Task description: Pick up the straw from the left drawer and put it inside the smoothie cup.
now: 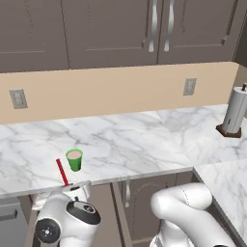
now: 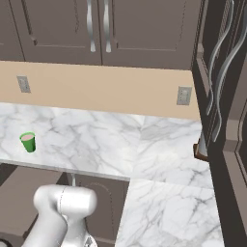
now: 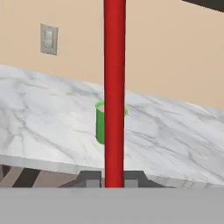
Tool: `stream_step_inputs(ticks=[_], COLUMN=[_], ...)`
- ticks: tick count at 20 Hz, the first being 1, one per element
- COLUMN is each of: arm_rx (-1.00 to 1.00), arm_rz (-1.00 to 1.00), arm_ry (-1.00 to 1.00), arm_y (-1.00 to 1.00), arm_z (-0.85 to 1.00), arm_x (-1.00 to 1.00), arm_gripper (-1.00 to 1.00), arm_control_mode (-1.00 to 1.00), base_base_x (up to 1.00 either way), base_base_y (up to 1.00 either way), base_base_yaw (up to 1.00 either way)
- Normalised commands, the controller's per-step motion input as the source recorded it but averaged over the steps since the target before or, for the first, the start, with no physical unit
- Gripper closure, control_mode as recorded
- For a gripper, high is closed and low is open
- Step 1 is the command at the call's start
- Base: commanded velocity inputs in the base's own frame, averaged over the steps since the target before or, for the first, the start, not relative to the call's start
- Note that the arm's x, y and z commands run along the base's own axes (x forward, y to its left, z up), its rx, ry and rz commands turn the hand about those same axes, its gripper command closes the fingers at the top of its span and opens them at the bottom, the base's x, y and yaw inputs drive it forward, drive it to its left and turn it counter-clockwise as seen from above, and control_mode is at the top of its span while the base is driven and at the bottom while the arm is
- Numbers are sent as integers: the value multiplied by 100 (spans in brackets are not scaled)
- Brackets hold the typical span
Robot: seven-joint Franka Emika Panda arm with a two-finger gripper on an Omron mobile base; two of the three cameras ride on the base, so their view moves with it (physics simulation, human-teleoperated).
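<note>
Straw (image 3: 114,87) clamped at its lower end between shut gripper (image 3: 113,179) tips, bottom centre of hand view; runs upright past top edge. Left base view: lower left, straw tilted, rising past counter (image 1: 144,140) edge, just left of smoothie cup (image 1: 74,159). Likely light, stiff, slick; low grip leaves long free end, may pivot. Cup small, probably tips easily. Right base view: cup far left.
</note>
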Motion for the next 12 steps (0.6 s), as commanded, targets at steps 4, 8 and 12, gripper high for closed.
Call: stream_step_inputs(ticks=[4,8,12], arm_rx=[0,0,0], arm_rz=[-21,-20,-12], arm_ry=[-26,-19,-7], arm_y=[-22,-22,-21], arm_z=[88,83,55], arm_x=[24,25,15], arm_gripper=[100,100,100], arm_control_mode=[-100,-100,-100], base_base_x=[0,0,0], base_base_y=[0,0,0], base_base_yaw=[0,0,0])
